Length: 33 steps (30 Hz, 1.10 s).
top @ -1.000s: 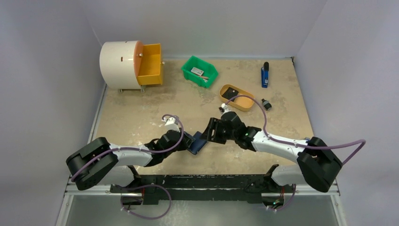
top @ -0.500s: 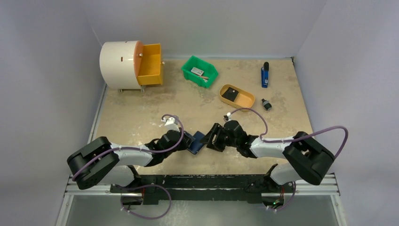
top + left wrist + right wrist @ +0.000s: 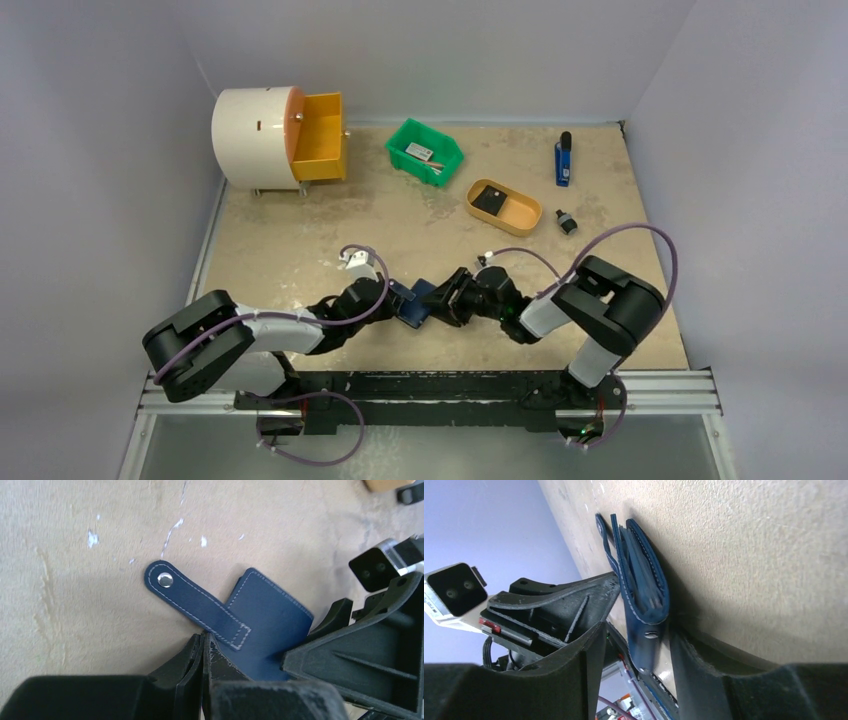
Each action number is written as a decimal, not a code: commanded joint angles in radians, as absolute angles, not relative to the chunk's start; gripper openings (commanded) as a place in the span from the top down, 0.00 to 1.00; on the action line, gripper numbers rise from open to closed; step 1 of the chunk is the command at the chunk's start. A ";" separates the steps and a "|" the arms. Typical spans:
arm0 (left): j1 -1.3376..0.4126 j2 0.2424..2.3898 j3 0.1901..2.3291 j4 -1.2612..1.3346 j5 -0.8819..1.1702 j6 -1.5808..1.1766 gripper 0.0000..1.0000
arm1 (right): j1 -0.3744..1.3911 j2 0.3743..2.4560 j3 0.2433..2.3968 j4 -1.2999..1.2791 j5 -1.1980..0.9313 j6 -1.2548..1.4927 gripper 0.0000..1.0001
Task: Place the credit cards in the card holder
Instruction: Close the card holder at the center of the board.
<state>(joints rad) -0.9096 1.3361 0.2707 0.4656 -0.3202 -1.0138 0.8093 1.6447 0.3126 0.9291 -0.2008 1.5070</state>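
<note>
The navy-blue card holder [image 3: 417, 300] lies near the table's front edge between my two grippers. In the left wrist view its snap tab [image 3: 192, 600] with a light stud points away, unfastened. My left gripper [image 3: 400, 300] is shut on the holder's near edge [image 3: 204, 639]. My right gripper [image 3: 447, 297] is open, and its fingers [image 3: 591, 655] straddle the holder's folded end [image 3: 646, 630] without closing on it. Thin layered edges, seemingly cards [image 3: 644, 577], show inside the holder's open side. A light card-like piece [image 3: 419, 152] lies in the green bin.
A green bin [image 3: 443, 145] and a white drum with an orange drawer [image 3: 320, 135] stand at the back. An orange tray [image 3: 520, 215] holds a flat black square. A blue-and-black stick tool [image 3: 563, 160] and a small black part [image 3: 566, 222] lie at the right.
My right arm has folded back, and its gripper has come down and left onto the card holder's end. The left gripper and the holder have barely moved.
</note>
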 commanded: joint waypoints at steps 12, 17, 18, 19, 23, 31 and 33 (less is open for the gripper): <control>-0.910 1.365 0.244 0.427 -0.300 -1.023 1.00 | 0.850 1.750 0.368 1.057 -0.209 1.576 0.63; -0.919 1.372 0.242 0.437 -0.296 -1.024 1.00 | 0.850 1.752 0.376 1.059 -0.205 1.557 0.76; -0.923 1.373 0.242 0.439 -0.298 -1.026 1.00 | 0.850 1.751 0.377 1.061 -0.203 1.551 0.80; -0.927 1.374 0.243 0.440 -0.299 -1.028 1.00 | 0.850 1.751 0.378 1.062 -0.203 1.544 0.84; -0.932 1.352 0.249 0.407 -0.315 -1.031 1.00 | 0.850 1.730 0.380 1.048 -0.225 1.509 1.00; -0.931 0.887 0.367 -0.078 -0.569 -1.015 0.94 | 0.778 1.401 0.468 0.617 -0.267 1.275 1.00; -0.931 0.768 0.421 -0.184 -0.625 -0.992 0.82 | 0.747 1.320 0.551 0.438 -0.307 1.169 1.00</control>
<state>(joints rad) -0.9298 0.9691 0.2955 0.0776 -0.4545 -1.0191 0.8013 1.4803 0.3885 0.7452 -0.2405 1.3979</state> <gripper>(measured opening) 0.093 0.156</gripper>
